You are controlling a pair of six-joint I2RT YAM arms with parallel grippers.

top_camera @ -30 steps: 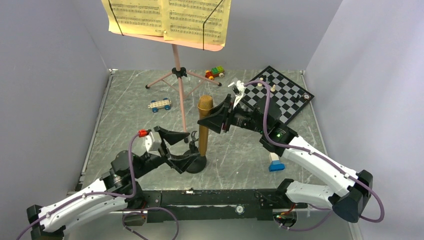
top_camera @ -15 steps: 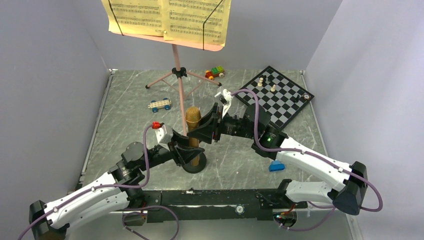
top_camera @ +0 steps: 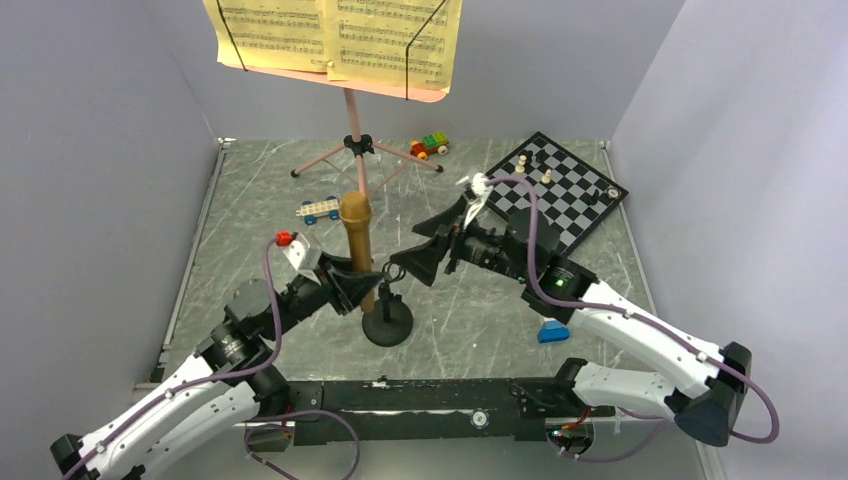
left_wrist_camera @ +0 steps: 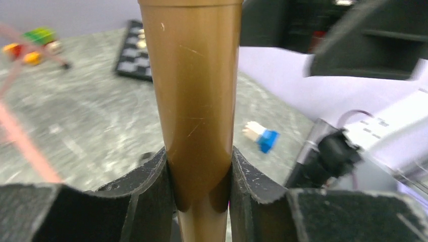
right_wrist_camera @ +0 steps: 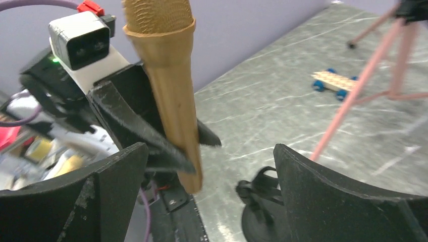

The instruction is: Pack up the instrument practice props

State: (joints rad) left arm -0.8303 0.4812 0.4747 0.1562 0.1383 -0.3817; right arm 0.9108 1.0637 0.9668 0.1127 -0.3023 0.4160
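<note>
The gold-brown microphone stands upright, with my left gripper shut on its lower body. Its lower end hangs free, left of the black round-based mic stand, whose clip holds nothing. My right gripper is open just right of the microphone, and its jaws stand wide apart with nothing between them. The pink tripod music stand stands at the back with the yellow sheet-music pages on its desk.
A black-and-white chessboard with a few pieces lies at the back right. Toy brick cars sit near the tripod legs: one white and blue, one multicoloured. A small blue and white brick lies under the right arm.
The right gripper let go of the microphone, opened wide and drew back to the right. The left gripper closed on the microphone and carried it left, away from the stand.
</note>
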